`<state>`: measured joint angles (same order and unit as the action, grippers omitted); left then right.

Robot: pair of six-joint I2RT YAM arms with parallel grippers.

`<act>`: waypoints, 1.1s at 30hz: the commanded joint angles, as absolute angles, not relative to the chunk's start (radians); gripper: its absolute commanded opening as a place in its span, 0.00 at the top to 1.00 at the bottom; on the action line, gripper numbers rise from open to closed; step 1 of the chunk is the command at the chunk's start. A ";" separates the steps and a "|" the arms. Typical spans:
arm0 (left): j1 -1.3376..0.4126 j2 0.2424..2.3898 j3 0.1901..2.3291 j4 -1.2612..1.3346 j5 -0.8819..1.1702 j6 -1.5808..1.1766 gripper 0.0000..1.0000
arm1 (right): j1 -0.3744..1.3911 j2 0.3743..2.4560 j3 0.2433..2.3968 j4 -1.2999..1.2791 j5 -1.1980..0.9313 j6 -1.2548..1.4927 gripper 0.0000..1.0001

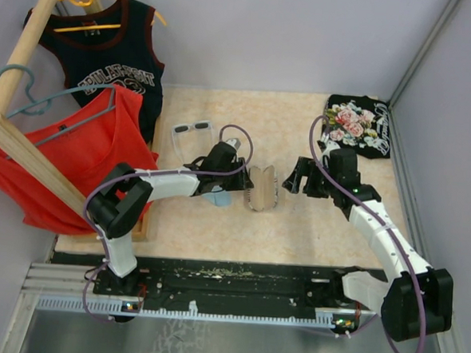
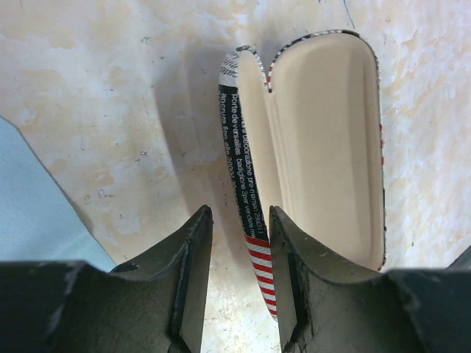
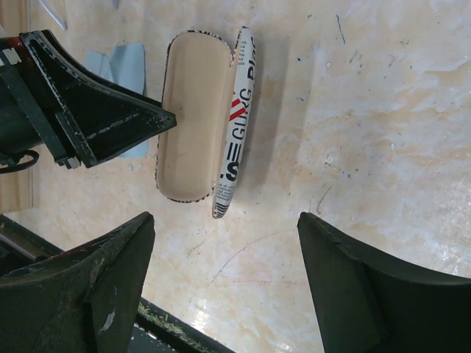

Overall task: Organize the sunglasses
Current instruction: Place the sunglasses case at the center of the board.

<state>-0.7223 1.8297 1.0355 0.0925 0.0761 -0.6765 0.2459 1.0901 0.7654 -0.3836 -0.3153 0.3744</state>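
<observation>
The sunglasses (image 1: 192, 129) lie near the far-left corner of the table (image 1: 312, 229), just beside the hem of the red shirt (image 1: 84, 159). Their lenses sit side by side, so the long axis runs roughly along the far edge. Neither wrist camera clearly shows them. The open case (image 1: 260, 188) sits near the middle of the table with its cream inside facing up, and its long axis runs from near edge to far edge, roughly square to the frame. The left gripper (image 2: 241, 220) hangs over one long side of the case with its jaws partly apart. The upright lid (image 2: 239, 147) passes between them with a gap showing on one side, so nothing looks clamped. The right gripper (image 3: 226, 224) hovers on the other side of the case, spread wide and holding nothing. The left arm is plainly the nearer one. The sunglasses lie just beyond its wrist, toward the far-left corner and away from where its fingers now point, while the right gripper has the case between it and them. My judgement is that the left gripper would have to swing away from the case and close across the frame's short way. It would then need about a quarter turn to line the frame up with the case. The cloth (image 1: 216, 198) lies under the left wrist, toward the near edge.
</observation>
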 commanded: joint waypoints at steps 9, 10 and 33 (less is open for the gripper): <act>-0.726 1.774 1.071 0.132 0.146 -0.635 0.55 | 0.250 1.102 0.776 -0.337 -0.301 0.356 0.21; -0.726 1.770 1.072 0.130 0.146 -0.631 0.55 | 0.250 1.100 0.774 -0.337 -0.299 0.356 0.21; -0.664 1.378 0.916 -0.092 -0.149 -0.479 0.47 | 0.303 1.167 0.835 -0.399 -0.183 0.360 0.29</act>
